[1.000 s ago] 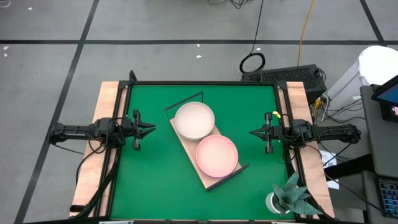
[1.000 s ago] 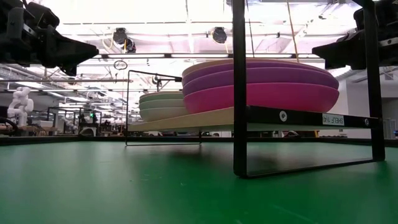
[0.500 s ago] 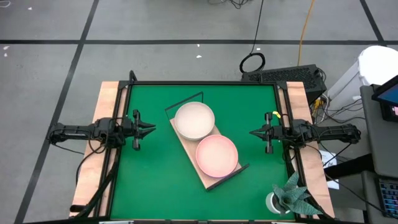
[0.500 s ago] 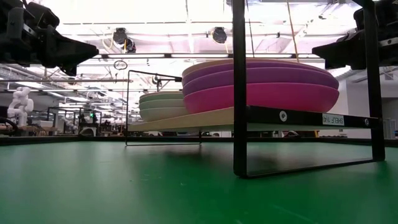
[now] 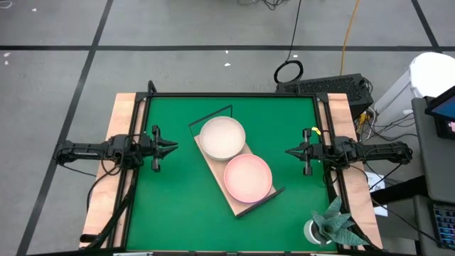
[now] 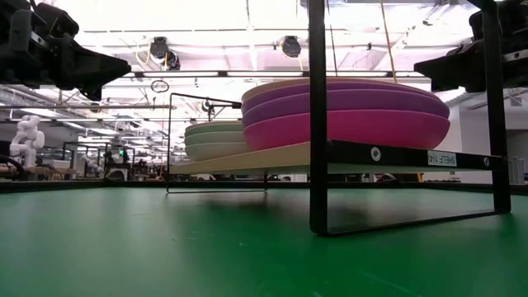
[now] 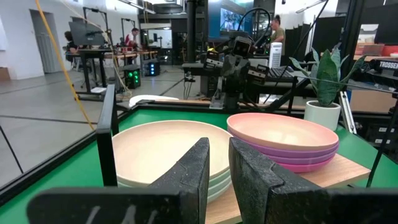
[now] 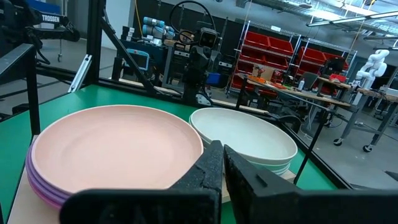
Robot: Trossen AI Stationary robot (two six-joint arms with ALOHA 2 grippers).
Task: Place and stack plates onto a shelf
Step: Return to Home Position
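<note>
The shelf (image 5: 229,198), a light wood board with black wire ends, lies slantwise on the middle of the green mat. Two stacks of plates rest on it. The far stack has a beige plate (image 5: 222,137) on top, with mint green plates (image 6: 213,130) under it. The near stack has a salmon pink plate (image 5: 247,177) over purple (image 6: 346,101) and magenta (image 6: 346,129) ones. My left gripper (image 5: 175,147) hovers level at the table's left edge, its fingers (image 7: 219,143) a narrow gap apart and holding nothing. My right gripper (image 5: 287,151) hovers level at the right edge, shut (image 8: 222,147) and holding nothing.
A potted plant (image 5: 331,226) stands at the table's near right corner. Wooden side boards (image 5: 119,114) and black rails run along the left and right edges. Bare green mat (image 5: 170,206) lies around the shelf on all sides.
</note>
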